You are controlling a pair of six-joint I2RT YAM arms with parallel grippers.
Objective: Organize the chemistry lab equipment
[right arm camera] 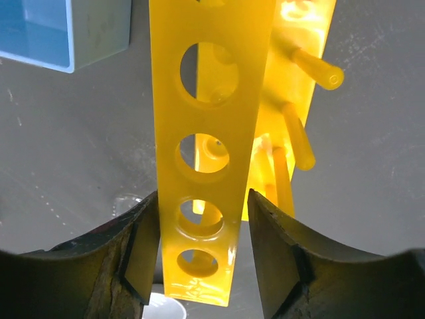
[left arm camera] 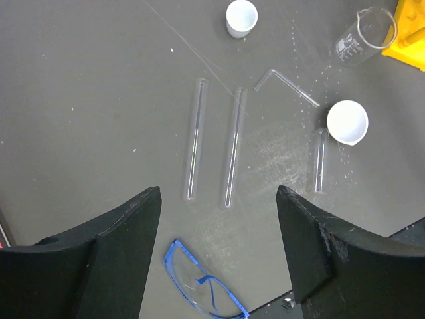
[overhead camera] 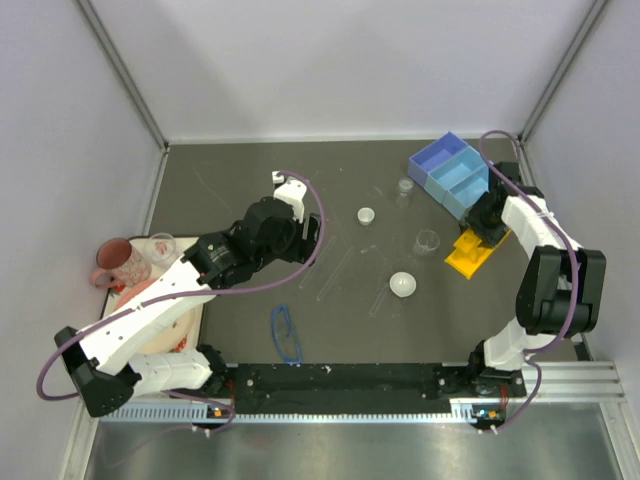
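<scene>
My right gripper point(overhead camera: 487, 228) point(right arm camera: 202, 199) is opening around the top plate of the yellow holed tube rack point(overhead camera: 473, 252) point(right arm camera: 206, 133), which is tilted beside the light-blue three-compartment tray point(overhead camera: 450, 175) point(right arm camera: 66, 33). My left gripper point(overhead camera: 310, 240) point(left arm camera: 218, 199) is open and empty above the table. Below it lie two long clear tubes point(left arm camera: 194, 139) point(left arm camera: 233, 147), a short tube point(left arm camera: 319, 161), a bent tube point(left arm camera: 285, 85) and the blue-framed goggles point(left arm camera: 202, 282) point(overhead camera: 286, 334). Two white dishes point(overhead camera: 366, 215) point(overhead camera: 402, 285) and two clear beakers point(overhead camera: 405, 187) point(overhead camera: 427, 242) stand mid-table.
A dark-pink mug point(overhead camera: 115, 262) and a clear cup point(overhead camera: 162, 247) stand at the left edge, with a pink plate point(overhead camera: 160, 320) partly under my left arm. White walls enclose the table on three sides.
</scene>
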